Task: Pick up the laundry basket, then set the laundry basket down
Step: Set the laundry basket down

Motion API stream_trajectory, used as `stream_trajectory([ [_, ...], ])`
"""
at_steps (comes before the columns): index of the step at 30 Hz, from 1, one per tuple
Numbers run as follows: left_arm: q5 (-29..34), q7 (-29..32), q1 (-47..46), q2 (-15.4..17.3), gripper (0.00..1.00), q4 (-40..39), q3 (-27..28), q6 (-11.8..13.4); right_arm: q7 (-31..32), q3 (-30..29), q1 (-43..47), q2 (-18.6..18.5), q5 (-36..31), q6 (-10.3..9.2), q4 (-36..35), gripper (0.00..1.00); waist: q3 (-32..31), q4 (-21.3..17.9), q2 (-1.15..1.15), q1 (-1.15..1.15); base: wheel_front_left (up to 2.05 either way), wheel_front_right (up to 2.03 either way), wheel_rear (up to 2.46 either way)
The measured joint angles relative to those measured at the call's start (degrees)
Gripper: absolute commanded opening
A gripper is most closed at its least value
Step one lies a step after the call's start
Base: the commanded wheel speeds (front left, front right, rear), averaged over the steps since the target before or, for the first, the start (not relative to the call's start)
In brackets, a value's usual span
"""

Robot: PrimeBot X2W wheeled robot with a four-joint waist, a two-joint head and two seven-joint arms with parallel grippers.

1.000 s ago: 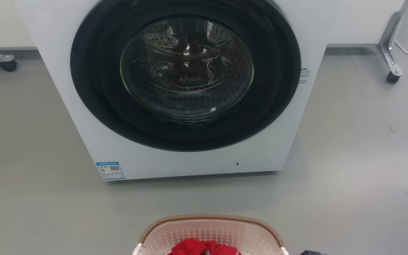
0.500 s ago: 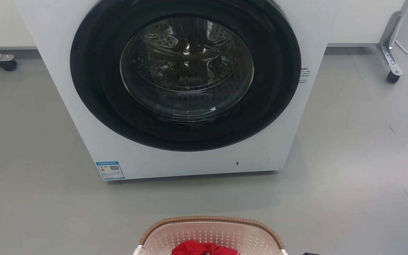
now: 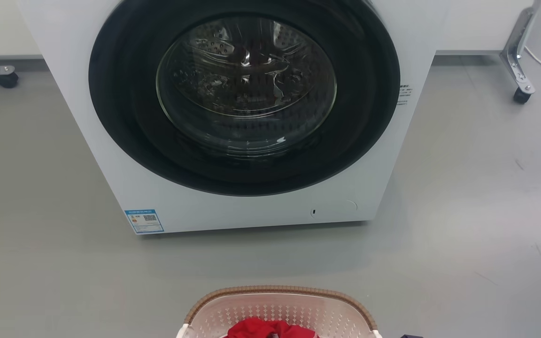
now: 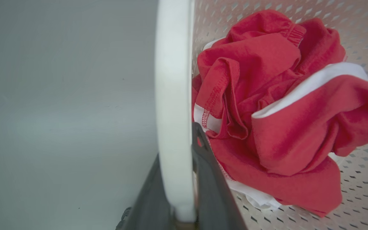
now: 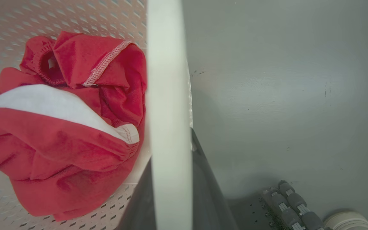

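Observation:
The laundry basket point(image 3: 277, 289), cream-white and perforated with a brown woven-look rim, lies at the bottom edge of the head view, in front of the washing machine. A crumpled red and white garment point(image 3: 270, 328) lies inside it. In the left wrist view my left gripper point(image 4: 177, 140) is shut on the basket's white side handle point(image 4: 172, 80), with the garment point(image 4: 267, 111) to its right. In the right wrist view my right gripper point(image 5: 171, 147) is shut on the other white handle point(image 5: 168, 80), with the garment point(image 5: 59, 127) to its left. Whether the basket touches the floor cannot be told.
A white front-loading washing machine point(image 3: 251, 206) with its round dark door shut stands just beyond the basket. Castered metal legs stand at the far right point(image 3: 519, 94) and far left point(image 3: 6, 80). Grey floor point(image 3: 477, 211) lies all around. My base's rollers point(image 5: 292, 201) show below the right handle.
The whole head picture has shifted a little, with the washing machine now slightly higher in it, so the camera has moved. The basket keeps its place at the bottom edge.

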Motion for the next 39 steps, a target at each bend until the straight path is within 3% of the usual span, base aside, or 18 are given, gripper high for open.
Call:
stream_trajectory([
  [14,-0.1,-0.8,-3.9,-0.1,0.00,0.5,0.0,0.2,-1.0,0.7,-5.0,0.0,0.9,0.00,0.9,0.00,3.1,0.0,0.00,0.00,0.00,0.00,0.00],
  [24,-0.1,-2.1,-11.6,0.6,0.00,-0.1,0.7,0.4,-2.6,0.4,-14.4,0.1,0.3,0.01,1.7,0.00,7.8,0.1,0.00,0.01,0.00,0.00,0.00],
  [39,0.4,-3.5,-22.7,0.9,0.00,-1.4,1.3,1.0,-4.9,-0.6,-27.3,0.2,-1.6,0.04,4.7,0.00,19.2,0.7,0.01,0.02,0.00,0.00,0.00],
])
